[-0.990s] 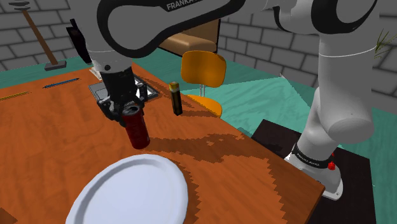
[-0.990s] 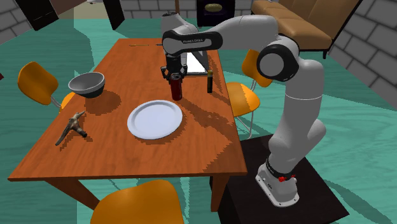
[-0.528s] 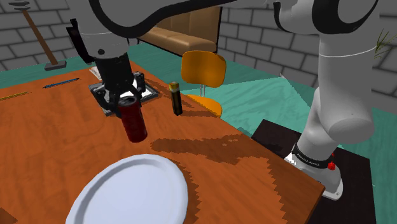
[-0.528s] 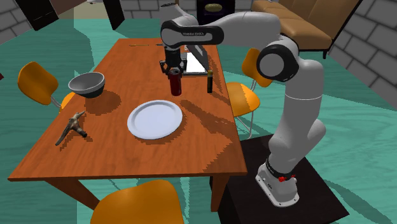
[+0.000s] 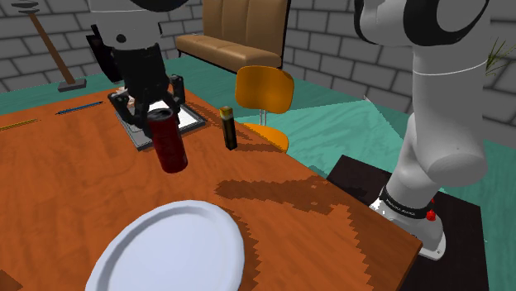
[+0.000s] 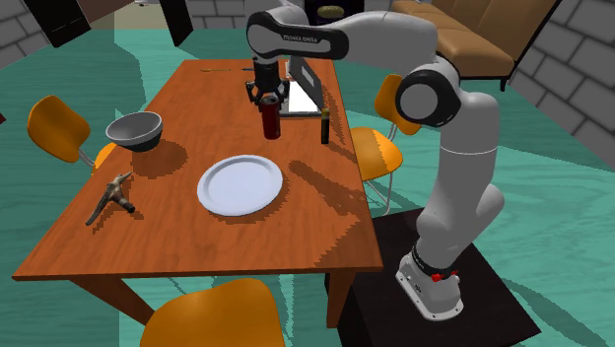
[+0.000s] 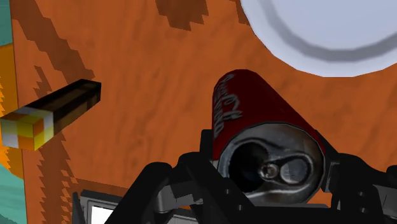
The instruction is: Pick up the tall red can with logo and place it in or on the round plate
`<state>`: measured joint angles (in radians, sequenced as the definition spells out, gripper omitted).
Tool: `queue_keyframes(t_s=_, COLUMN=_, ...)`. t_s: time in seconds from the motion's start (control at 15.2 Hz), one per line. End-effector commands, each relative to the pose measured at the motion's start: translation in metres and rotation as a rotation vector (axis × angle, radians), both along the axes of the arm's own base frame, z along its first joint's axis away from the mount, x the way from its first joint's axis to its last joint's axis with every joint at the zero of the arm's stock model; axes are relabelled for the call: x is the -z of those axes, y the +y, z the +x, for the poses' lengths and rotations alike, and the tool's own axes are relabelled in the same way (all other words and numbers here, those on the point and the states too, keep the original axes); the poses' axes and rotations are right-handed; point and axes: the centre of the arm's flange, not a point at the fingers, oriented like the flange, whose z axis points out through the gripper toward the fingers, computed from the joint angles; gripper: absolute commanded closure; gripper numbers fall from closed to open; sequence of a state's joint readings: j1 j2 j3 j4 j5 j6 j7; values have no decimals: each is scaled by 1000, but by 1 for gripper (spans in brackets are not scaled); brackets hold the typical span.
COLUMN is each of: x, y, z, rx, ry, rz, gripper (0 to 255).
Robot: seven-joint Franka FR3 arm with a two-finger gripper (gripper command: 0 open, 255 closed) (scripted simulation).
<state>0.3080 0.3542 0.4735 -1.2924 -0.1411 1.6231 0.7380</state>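
The black gripper (image 5: 159, 110) has its two fingers closed on the top of the red can (image 5: 168, 140), one finger on each side of the rim. In the wrist view the can's silver lid and pull tab sit right between them, with white lettering running down the red side. The can hangs a little tilted under the hand, and it looks to be clear of the wooden table (image 5: 66, 174), though I can't be sure of the gap. In the shoulder view the white round plate (image 5: 165, 248) lies at about six o'clock from the can, apart from it, with bare wood between the two. A dark stick with a yellow end (image 5: 229, 127) stands upright at roughly three o'clock from the can, near the table's edge. Behind the gripper, at twelve o'clock, a flat white sheet in a dark frame (image 5: 192, 119) lies on the table. A blue pencil (image 5: 78, 107) lies out at ten o'clock. In the second exterior view the plate sits at seven o'clock from the can and a grey bowl (image 6: 134, 129) at nine o'clock, well apart from it. A small hammer-like tool (image 6: 110, 197) lies at eight o'clock from the plate. Orange chairs (image 6: 59, 126) stand around the table, and a brown sofa (image 5: 236, 41) sits by the brick wall.
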Motion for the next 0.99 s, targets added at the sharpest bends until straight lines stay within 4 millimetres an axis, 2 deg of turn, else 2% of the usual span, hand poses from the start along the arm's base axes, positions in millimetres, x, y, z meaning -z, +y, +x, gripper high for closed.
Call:
queue_keyframes(t_s=0.0, x=-7, y=9, z=-10, rx=0, ry=0, rz=0, gripper=255)
queue_keyframes(t_s=0.92, x=-44, y=133, z=-142, rx=0, ry=0, rz=0, gripper=255)
